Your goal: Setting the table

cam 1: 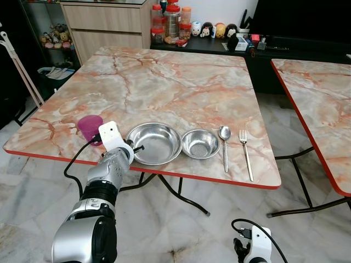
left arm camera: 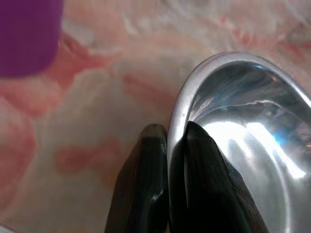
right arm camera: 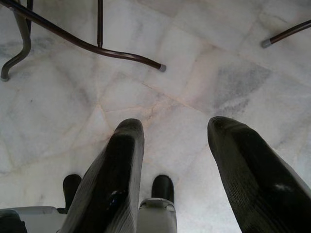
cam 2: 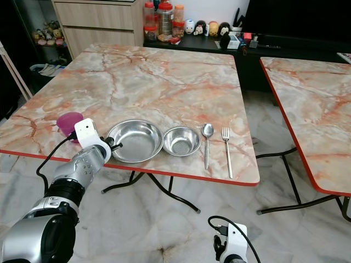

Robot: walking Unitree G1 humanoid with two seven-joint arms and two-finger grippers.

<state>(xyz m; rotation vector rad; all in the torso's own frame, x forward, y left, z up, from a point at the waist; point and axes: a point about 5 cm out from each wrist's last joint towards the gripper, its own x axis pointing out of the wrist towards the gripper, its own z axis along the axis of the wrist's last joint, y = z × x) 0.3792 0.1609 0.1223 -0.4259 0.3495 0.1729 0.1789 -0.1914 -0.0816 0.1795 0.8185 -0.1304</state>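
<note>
— So where's the left gripper (left arm camera: 167,145)?
— At the near table (cam 1: 181,82) edge, its fingers (left arm camera: 143,184) pinching the left rim of the large steel plate (cam 1: 154,142), one inside, one outside.
— And the rest?
— Right of the plate, touching it, sits a small steel bowl (cam 1: 201,143); then a spoon (cam 1: 225,145) and a fork (cam 1: 246,153), both lying lengthwise, heads pointing away from the robot. A purple cup (cam 1: 90,127) stands just left of the gripper.
— Room?
— Bare marble beyond.
— Right gripper (right arm camera: 175,160)?
— Hanging low over the floor (right arm camera: 204,63), fingers spread.
</note>
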